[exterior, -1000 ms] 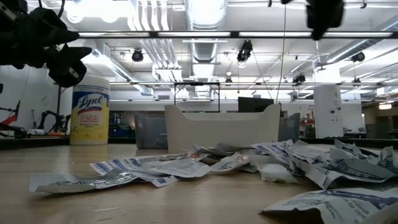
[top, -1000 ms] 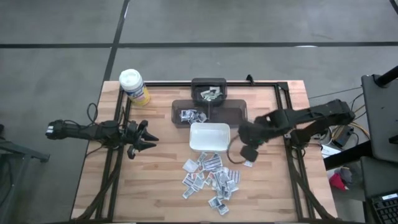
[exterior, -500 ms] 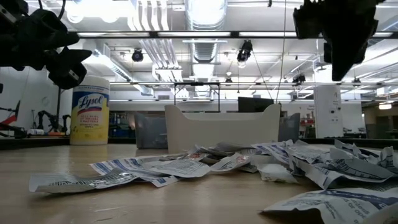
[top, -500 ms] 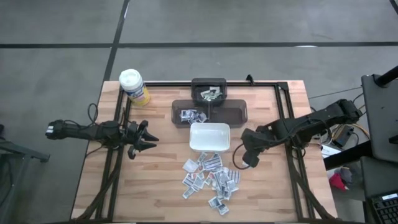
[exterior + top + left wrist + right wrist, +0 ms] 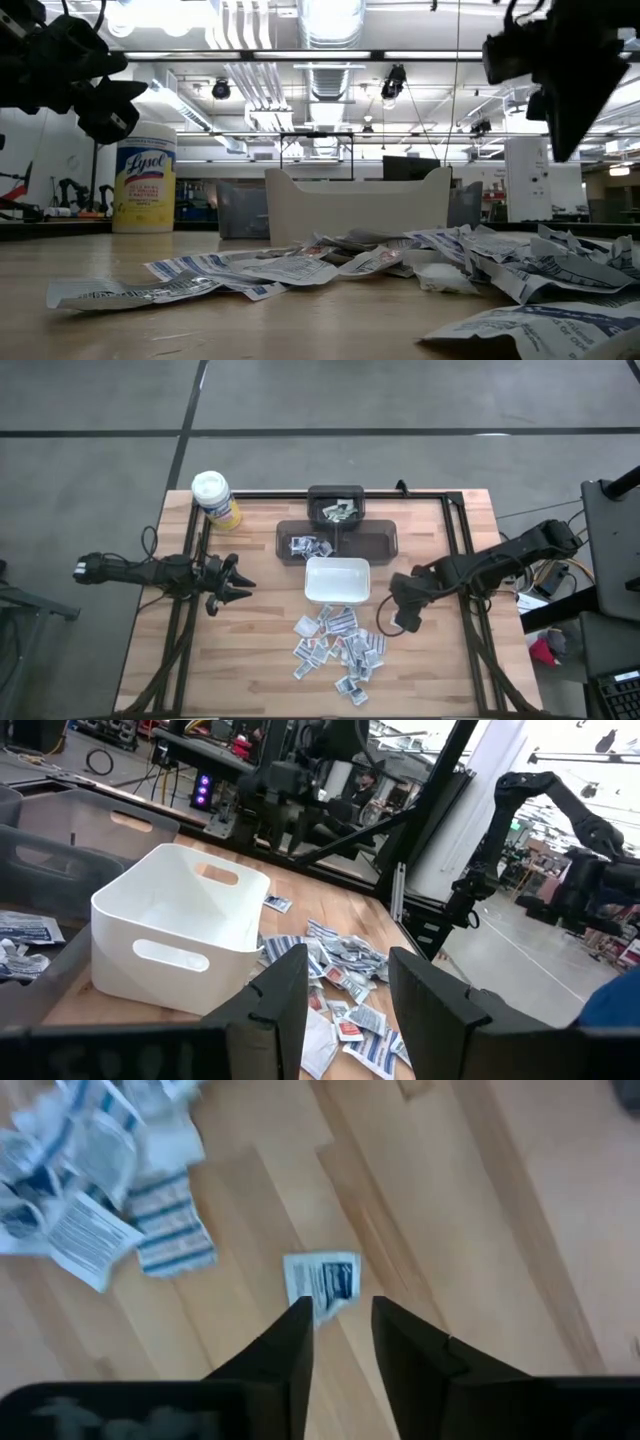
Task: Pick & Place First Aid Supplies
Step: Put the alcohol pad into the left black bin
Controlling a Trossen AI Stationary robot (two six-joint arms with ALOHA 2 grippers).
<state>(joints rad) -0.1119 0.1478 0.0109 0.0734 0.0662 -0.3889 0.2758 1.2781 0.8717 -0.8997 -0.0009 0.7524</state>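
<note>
Bench [image 5: 250,660]: wooden slats, framed by black rails, set on a grey floor; a workshop with ceiling lights is seen beyond it in the low view.
Packets [image 5: 338,645]: a loose heap of small white and grey first aid packets is spread on the near half of the bench, just in front of the white dish.
Single packet [image 5: 322,1284]: one packet lies flat on the wood, apart from the heap, directly ahead of the right fingers.
Right gripper [image 5: 403,622]: positioned above the bench at the right edge of the heap; the fingers [image 5: 283,1352] are parted and nothing is held between them.
Left gripper [image 5: 238,589]: held over the left side of the bench, well apart from the heap; the jaws stand parted and empty in the left wrist view.
White dish [image 5: 337,581]: rectangular, with handle cut-outs, placed at mid-bench; no contents are seen in it.
Dark tray [image 5: 380,541]: located behind the white dish; a few packets lie in its left part.
Small dark bin [image 5: 336,495]: set at the far edge, behind the tray; some packets are inside.
Yellow canister [image 5: 216,500]: white-lidded, upright at the far left corner.
</note>
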